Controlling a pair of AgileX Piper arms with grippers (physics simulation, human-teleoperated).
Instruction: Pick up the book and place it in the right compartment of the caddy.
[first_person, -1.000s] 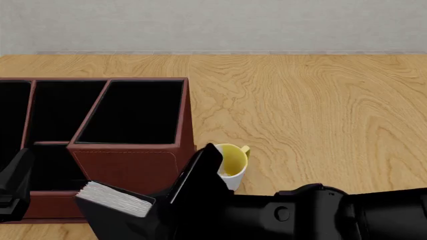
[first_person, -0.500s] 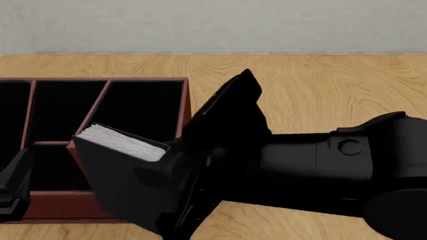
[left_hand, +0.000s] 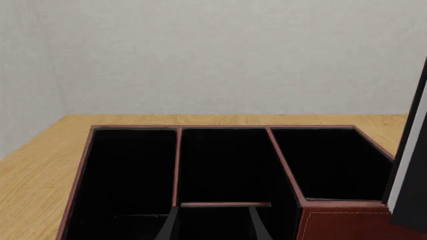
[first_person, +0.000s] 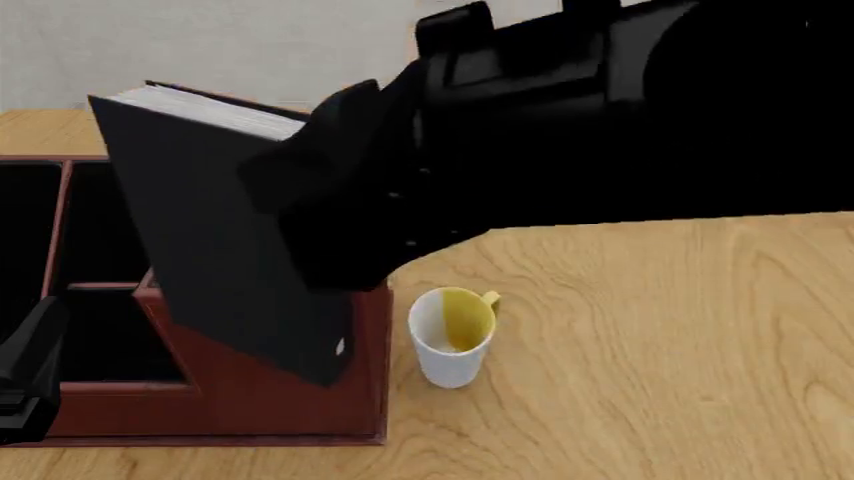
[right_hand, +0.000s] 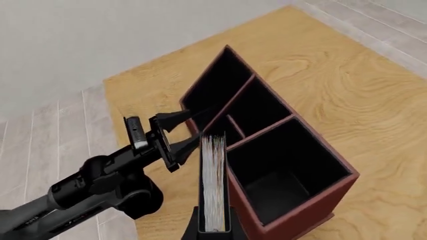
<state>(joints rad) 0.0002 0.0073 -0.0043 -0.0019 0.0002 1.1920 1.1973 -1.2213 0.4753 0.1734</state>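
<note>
My right gripper (first_person: 350, 195) is shut on the black book (first_person: 200, 230) and holds it tilted in the air over the right end of the reddish-brown caddy (first_person: 267, 400). In the right wrist view the book's white page edges (right_hand: 213, 185) stand just beside the right compartment (right_hand: 287, 170), with my right gripper (right_hand: 213, 234) clamped on the near end. The front view hides that compartment behind the book. My left gripper (right_hand: 175, 135) hovers open by the caddy's low front, empty. The left wrist view shows the right compartment (left_hand: 333, 162) and the book's edge (left_hand: 410, 175).
A white mug (first_person: 451, 335) with a yellow inside stands on the table just right of the caddy's front corner. The wooden table (first_person: 667, 340) stretches to the right. The caddy's two narrower sections (left_hand: 133, 175) lie to the left.
The right arm has raised the book from low near the table's front edge to high over the caddy's right end. The mug is uncovered again. The left gripper has stayed put.
</note>
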